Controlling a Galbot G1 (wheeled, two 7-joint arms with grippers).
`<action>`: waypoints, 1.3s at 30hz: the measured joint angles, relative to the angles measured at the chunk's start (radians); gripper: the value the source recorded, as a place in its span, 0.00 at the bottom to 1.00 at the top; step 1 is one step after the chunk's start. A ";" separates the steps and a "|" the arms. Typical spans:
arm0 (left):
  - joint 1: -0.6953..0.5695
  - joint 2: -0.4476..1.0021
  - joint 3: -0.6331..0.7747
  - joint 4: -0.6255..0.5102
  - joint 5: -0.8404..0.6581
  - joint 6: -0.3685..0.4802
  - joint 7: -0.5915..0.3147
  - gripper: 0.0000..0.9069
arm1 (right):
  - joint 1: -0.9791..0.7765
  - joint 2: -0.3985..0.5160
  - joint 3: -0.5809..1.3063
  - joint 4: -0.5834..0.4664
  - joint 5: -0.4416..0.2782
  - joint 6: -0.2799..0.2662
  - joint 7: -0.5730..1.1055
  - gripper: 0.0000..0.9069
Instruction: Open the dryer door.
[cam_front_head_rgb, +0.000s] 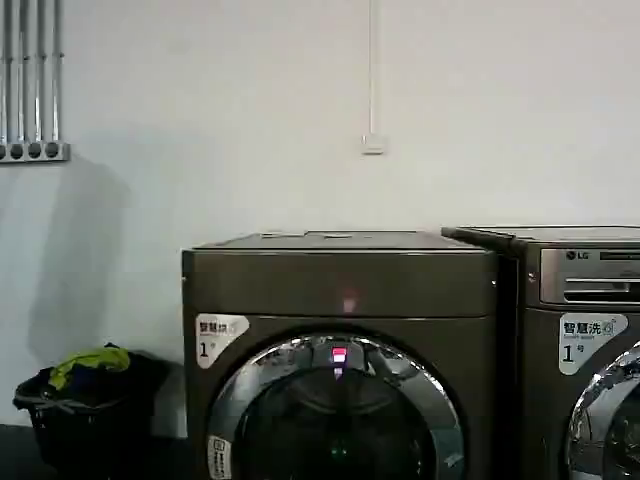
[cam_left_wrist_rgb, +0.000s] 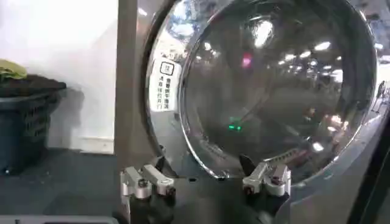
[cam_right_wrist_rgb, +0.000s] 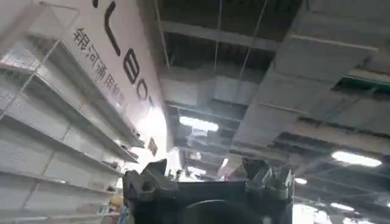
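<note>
Two front-load machines stand side by side against a white wall. At centre, the dryer (cam_front_head_rgb: 340, 290) bears a "1" sticker (cam_front_head_rgb: 215, 338); its chrome-rimmed dryer door (cam_front_head_rgb: 335, 420) is closed. The LG-marked machine (cam_front_head_rgb: 580, 300) adjoins it on the right, and a dark laundry basket (cam_front_head_rgb: 85, 405) sits on the floor to the left. Facing the door, the left gripper (cam_left_wrist_rgb: 204, 176) is released, fingers spread, not touching it. Pointed at the ceiling, the right gripper (cam_right_wrist_rgb: 210, 173) is likewise released.

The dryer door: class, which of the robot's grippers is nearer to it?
Left. The left gripper is open just before the dryer door; the right gripper points up toward the ceiling.
</note>
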 joint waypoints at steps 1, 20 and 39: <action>0.001 0.000 0.000 -0.001 0.000 0.000 0.000 1.00 | 0.000 0.000 -0.007 0.005 0.006 0.008 -0.004 1.00; 0.054 0.016 -0.045 -0.059 -0.024 -0.001 -0.006 1.00 | 0.045 -0.031 -0.259 0.151 0.275 0.180 -0.126 1.00; 0.177 -0.008 -0.112 -0.176 0.001 -0.031 -0.015 1.00 | 0.154 -0.066 -0.666 0.326 0.371 0.286 -0.231 1.00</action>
